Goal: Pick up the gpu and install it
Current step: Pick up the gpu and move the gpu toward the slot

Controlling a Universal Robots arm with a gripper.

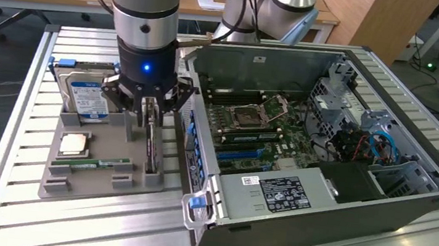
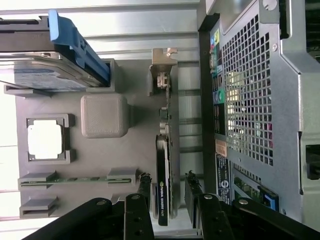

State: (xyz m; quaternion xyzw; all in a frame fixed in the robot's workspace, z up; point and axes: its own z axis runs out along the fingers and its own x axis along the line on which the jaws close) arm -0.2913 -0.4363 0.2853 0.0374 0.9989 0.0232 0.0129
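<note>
One claw (image 1: 149,110), fingers spread, straddles the thin black rectangular gpu card (image 1: 152,143). The card stands on edge in a slot of the grey moulded tray (image 1: 71,184), just beside the open black metal computer case (image 1: 320,190). Risk: an off-centre squeeze could tilt the card and jam it in its slot.

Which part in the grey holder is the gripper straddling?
The gpu, the thin card on edge nearest the PC case; the open gripper flanks it. Hard drive, CPU and RAM stick sit farther away.
</note>
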